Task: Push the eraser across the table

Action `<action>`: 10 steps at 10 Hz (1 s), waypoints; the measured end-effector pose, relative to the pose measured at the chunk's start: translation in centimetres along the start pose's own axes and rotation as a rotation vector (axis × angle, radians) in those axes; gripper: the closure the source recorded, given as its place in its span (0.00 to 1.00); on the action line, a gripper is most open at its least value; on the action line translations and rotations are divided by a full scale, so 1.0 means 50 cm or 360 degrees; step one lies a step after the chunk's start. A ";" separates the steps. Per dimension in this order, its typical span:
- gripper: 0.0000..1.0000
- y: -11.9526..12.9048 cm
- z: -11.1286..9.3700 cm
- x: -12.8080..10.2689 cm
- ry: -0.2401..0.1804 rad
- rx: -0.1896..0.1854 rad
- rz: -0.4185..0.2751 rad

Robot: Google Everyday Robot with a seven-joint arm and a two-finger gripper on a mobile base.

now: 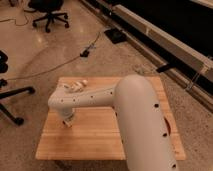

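Observation:
The table [95, 137] is a low one with a pale wooden plank top, in the middle of the camera view. My white arm reaches from the lower right across it to the left. My gripper [67, 121] points down at the left part of the top, close to or touching the wood. The eraser does not show; it may be hidden under the gripper or behind the arm. A white bottle [76, 86] lies near the table's far left edge, behind the arm.
A dark-red item [168, 128] peeks out at the table's right side beside my arm. Black office chairs stand at the left [7, 95] and at the back [49, 12]. Cables [85, 51] run over the floor behind the table. A long dark wall unit lies at the right.

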 end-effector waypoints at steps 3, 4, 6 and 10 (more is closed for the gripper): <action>1.00 0.053 0.000 -0.029 -0.0007 -0.0032 -0.0051; 1.00 0.062 -0.001 -0.032 -0.0010 -0.0040 -0.0062; 1.00 0.085 -0.005 -0.038 -0.0030 -0.0059 -0.0089; 1.00 0.104 -0.039 -0.076 -0.0089 -0.0097 -0.0071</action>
